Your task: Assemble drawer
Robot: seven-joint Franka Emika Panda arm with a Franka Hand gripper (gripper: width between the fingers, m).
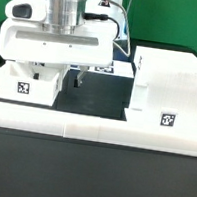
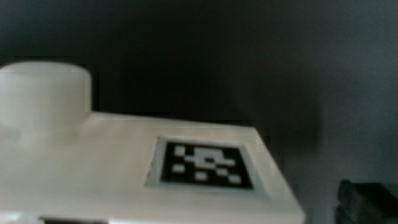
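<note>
A white drawer tray (image 1: 26, 85) with a square tag stands at the exterior view's left. The tall white casing (image 1: 168, 88) stands at the right, tag on its front. My gripper (image 1: 65, 77) hangs at the tray's right end, with one dark finger (image 1: 79, 80) just outside it. In the wrist view the tray's tagged face (image 2: 205, 162) and its round knob (image 2: 45, 95) fill the lower left of the frame, very close. One dark fingertip (image 2: 365, 200) shows apart from the tray's edge. My gripper (image 2: 214, 216) looks open, astride the tray, not holding it. A second tray is not in view.
The long low white border rail (image 1: 92, 134) runs along the front. The marker board (image 1: 102, 69) lies partly hidden behind my hand. Dark table (image 1: 96, 101) lies between tray and casing.
</note>
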